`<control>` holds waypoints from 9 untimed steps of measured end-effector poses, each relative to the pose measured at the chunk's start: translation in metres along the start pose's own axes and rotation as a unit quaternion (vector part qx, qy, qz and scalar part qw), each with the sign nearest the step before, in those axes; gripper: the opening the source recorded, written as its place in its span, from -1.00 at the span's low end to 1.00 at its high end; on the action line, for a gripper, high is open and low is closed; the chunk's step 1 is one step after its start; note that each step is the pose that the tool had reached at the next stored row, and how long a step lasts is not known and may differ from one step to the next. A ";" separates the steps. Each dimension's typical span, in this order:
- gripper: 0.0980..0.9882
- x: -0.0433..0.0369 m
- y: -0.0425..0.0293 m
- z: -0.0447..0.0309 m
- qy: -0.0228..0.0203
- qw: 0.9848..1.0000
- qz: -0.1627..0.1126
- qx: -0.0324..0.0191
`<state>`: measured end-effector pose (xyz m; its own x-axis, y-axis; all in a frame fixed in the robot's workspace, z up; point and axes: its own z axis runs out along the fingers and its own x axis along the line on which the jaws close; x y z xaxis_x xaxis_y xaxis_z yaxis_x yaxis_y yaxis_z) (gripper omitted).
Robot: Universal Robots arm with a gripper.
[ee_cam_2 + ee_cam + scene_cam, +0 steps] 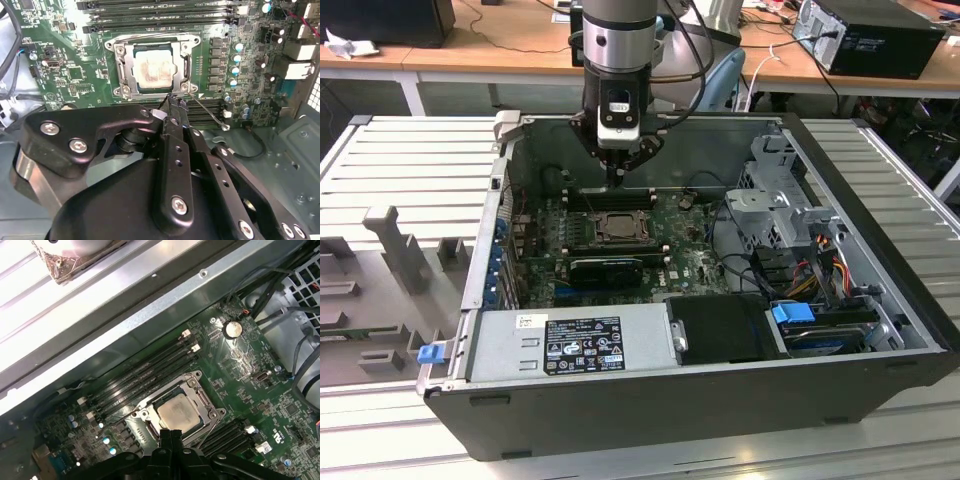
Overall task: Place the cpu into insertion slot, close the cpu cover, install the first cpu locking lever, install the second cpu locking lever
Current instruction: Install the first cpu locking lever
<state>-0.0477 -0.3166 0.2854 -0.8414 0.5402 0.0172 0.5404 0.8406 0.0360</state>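
The pale silver-beige cpu point(155, 70) point(176, 412) lies in the insertion slot point(617, 228) on the green board. The grey cpu cover point(129, 65) point(199, 394) lies flat around it. A thin metal locking lever point(209, 115) juts out from one socket corner, away from the frame. Another thin lever point(121, 416) angles off the socket's other side. My gripper point(173, 101) point(170, 436) point(616, 178) hangs just above the socket's edge, near the first lever's hinge. Its black fingers are pressed together with nothing between them.
Long black memory slots point(160, 7) point(145, 370) run along both sides of the socket. The open computer case's metal wall point(150, 305) stands close behind them. In the exterior view, the power supply point(580, 345), drive cage point(780, 200) and cables point(820, 270) fill the case's right and front.
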 end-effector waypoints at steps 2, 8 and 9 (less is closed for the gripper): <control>-0.98 0.0000 0.0000 0.0000 0.000 1.000 -0.006 0.000; -0.98 0.0000 0.0000 0.0000 0.001 0.999 -0.036 0.001; -0.98 0.0000 0.0000 0.0000 0.001 0.999 -0.042 0.001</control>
<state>-0.0477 -0.3166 0.2854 -0.8839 0.4674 0.0172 0.4678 0.8831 0.0360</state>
